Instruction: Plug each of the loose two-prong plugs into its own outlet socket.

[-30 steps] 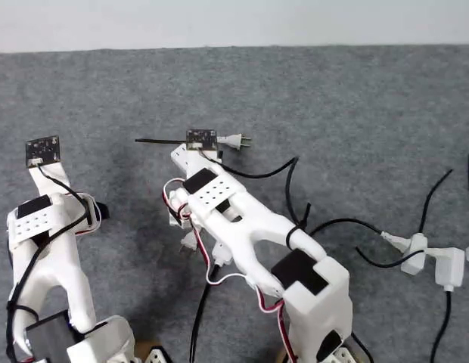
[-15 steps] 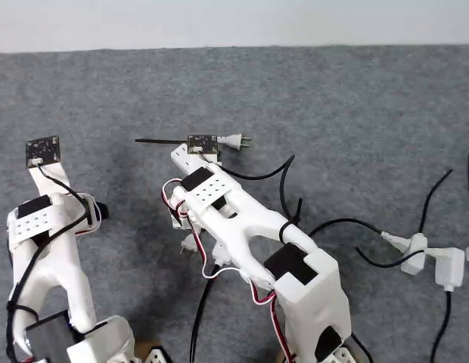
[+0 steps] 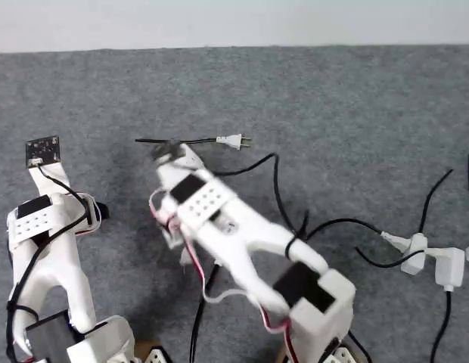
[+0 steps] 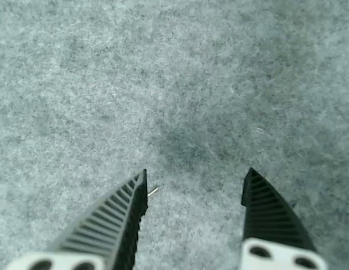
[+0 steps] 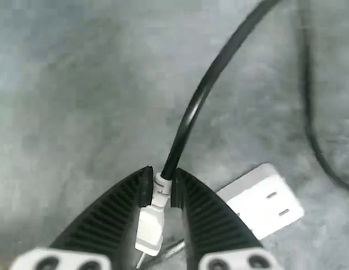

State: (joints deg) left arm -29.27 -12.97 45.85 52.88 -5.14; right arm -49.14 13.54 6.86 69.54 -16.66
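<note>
From the high view, the right arm [image 3: 219,219] lies across the grey surface [image 3: 355,98], with its gripper hidden beneath it. Just beyond the arm's tip is a loose plug [image 3: 233,141], white, with its prongs pointing away from its thin black cord [image 3: 204,141]. Well off to that arm's outer side, a white socket block [image 3: 448,266] sits among black cords. The left arm [image 3: 38,249] is well apart on the other side.

In the left wrist view, the left gripper [image 4: 197,174] gapes wide, and grey surface shows between its ribbed fingers [image 4: 124,214].

In the right wrist view, the right gripper [image 5: 159,181] is clamped on a white plug [image 5: 151,228]. Its fingers press either side of the neck, where a black cable [image 5: 219,73] leaves and runs away from the gripper. Just beside one finger an outlet socket [image 5: 259,199], white with slots in its face, lies on the surface. Whether it touches the finger cannot be told.
</note>
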